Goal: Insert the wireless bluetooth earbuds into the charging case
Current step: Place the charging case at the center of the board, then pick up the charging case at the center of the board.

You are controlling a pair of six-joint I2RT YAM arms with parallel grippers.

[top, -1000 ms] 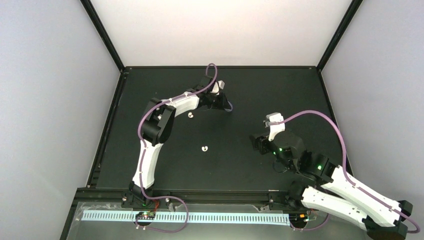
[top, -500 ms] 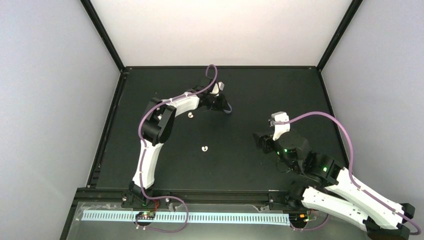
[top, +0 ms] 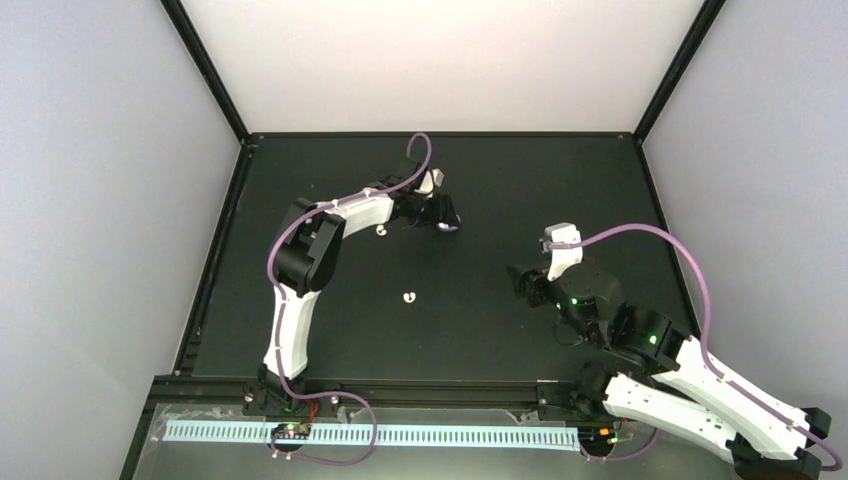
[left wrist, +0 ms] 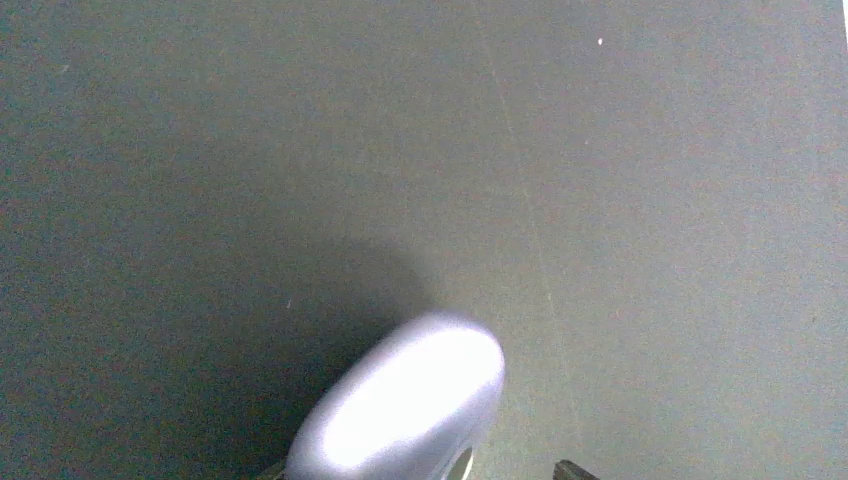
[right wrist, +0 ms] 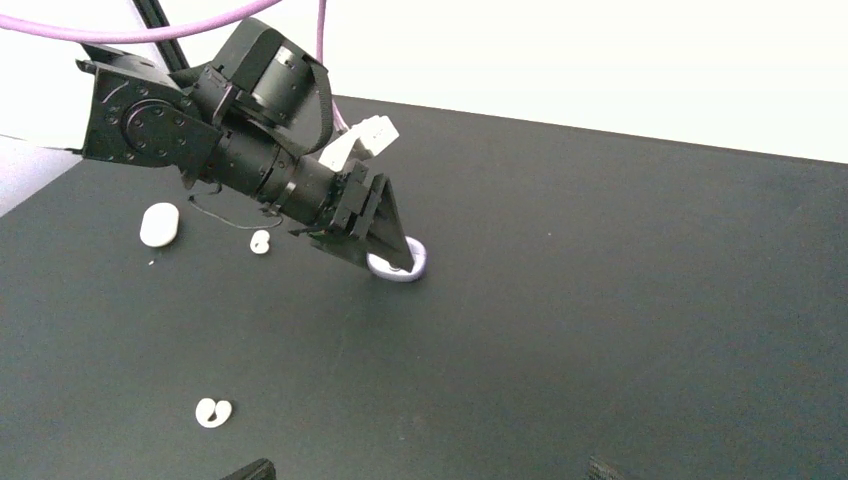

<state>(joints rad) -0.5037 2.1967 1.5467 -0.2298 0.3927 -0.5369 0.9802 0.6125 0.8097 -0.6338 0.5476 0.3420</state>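
The lilac charging case point(right wrist: 402, 266) lies on the black table between the fingers of my left gripper point(right wrist: 393, 258), far centre in the top view point(top: 446, 220). In the left wrist view the case point(left wrist: 410, 400) fills the bottom, blurred. The right fingertip point(left wrist: 575, 470) stands clear of it, so the jaws are open. One white earbud point(top: 381, 231) lies beside the left forearm and another point(top: 408, 297) at mid-table; both show in the right wrist view point(right wrist: 261, 242) point(right wrist: 213, 412). My right gripper point(top: 522, 284) hovers open and empty on the right, and its own view point(right wrist: 425, 468) shows its fingertips at the bottom edge.
A white oval pod point(right wrist: 159, 224) lies on the table beyond the left arm; I cannot tell what it is. Black frame rails point(top: 225, 230) edge the table, with pale walls behind. The left arm's purple cable point(top: 425, 150) loops over its wrist.
The left jaws have opened around the lilac case, which now shows at the fingertips on the table. The right arm has drawn back a little to the right.
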